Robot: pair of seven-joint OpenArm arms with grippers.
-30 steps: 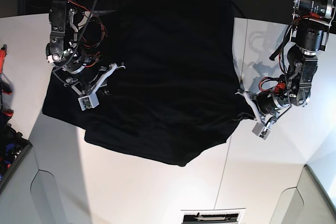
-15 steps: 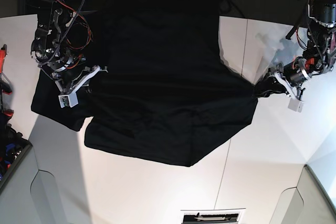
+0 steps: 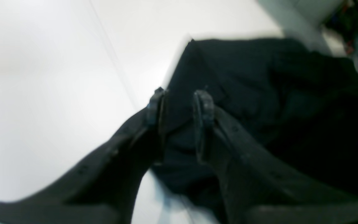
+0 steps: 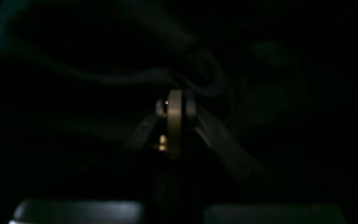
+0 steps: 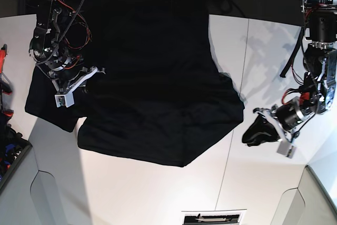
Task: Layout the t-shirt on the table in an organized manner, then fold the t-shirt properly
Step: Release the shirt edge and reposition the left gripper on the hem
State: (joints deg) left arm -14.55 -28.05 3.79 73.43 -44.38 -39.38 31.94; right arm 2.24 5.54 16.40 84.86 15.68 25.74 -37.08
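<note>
White table [image 5: 158, 193] bears the t-shirt [image 5: 152, 93]; only the right gripper [image 5: 79, 84] pinches its cloth.

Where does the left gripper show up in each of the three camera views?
Base: the left gripper is at right of centre, partly open and empty above the white table.
Left wrist: lower centre, black cloth beyond its empty fingers.
Right wrist: not in it.
Shared landmark: the table's thin dark seam.
</note>
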